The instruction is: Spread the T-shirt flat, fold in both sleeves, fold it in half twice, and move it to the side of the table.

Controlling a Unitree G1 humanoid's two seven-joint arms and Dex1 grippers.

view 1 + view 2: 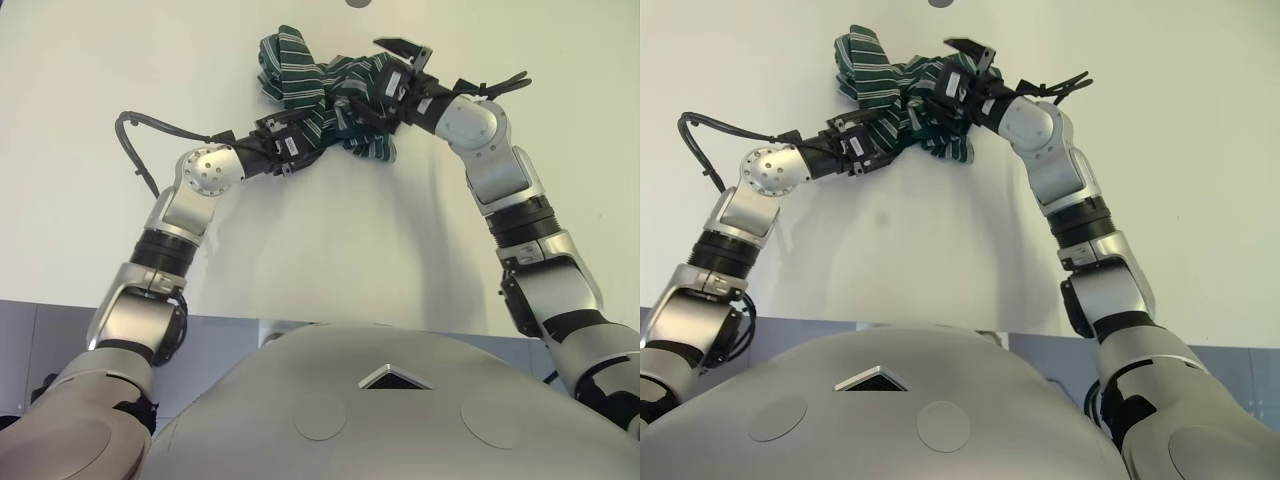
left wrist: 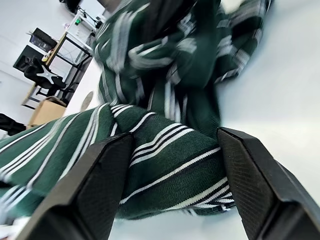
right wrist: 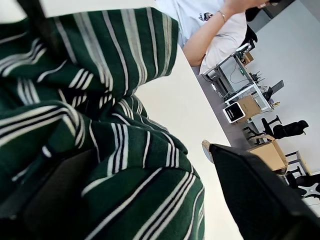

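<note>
Green striped T-shirt (image 1: 320, 85) bunched, left gripper (image 2: 175, 136) astride a fold

A pale, smooth table (image 1: 330, 230) carries a crumpled dark green, white-striped fabric T-shirt (image 1: 300, 85) at twelve o'clock.

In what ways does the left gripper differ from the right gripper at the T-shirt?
The left gripper straddles a fold of the T-shirt with both fingers bare; the right gripper has one finger over the cloth. The left gripper meets the shirt's nearer edge; the right gripper sits at its farther, right side. Both are open.
</note>
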